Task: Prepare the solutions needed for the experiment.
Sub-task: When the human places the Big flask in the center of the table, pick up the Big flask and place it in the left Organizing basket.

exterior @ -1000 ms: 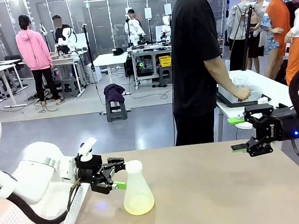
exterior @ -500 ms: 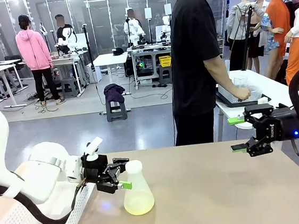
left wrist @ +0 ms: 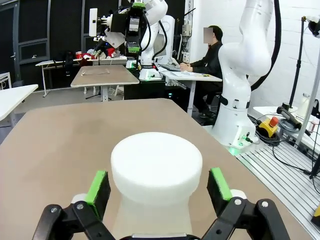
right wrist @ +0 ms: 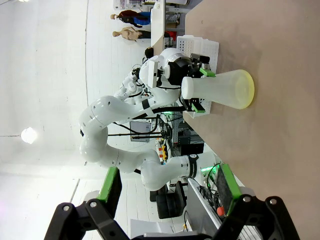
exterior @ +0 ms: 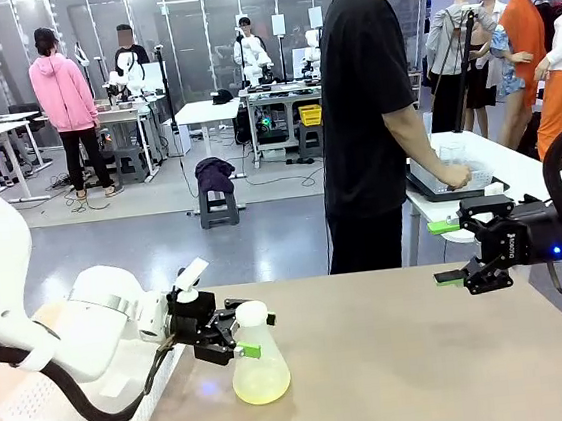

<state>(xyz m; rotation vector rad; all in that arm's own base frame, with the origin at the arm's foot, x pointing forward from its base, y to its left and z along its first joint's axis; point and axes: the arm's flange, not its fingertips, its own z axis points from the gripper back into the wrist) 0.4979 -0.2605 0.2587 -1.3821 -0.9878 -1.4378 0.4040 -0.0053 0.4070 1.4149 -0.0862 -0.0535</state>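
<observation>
Flask (exterior: 258, 359) upright on table (exterior: 427, 356), basket (exterior: 77, 418) to its left; solutions (exterior: 261, 383) inside flask

Glossy white rounded arms end in a black hand (exterior: 236, 334) with green pads and black cable.

Front camera faces across the tabletop (exterior: 427, 356) toward the far edge; left wrist camera sits close behind the flask (left wrist: 156, 185), which the rolled right wrist camera sees from afar.
</observation>
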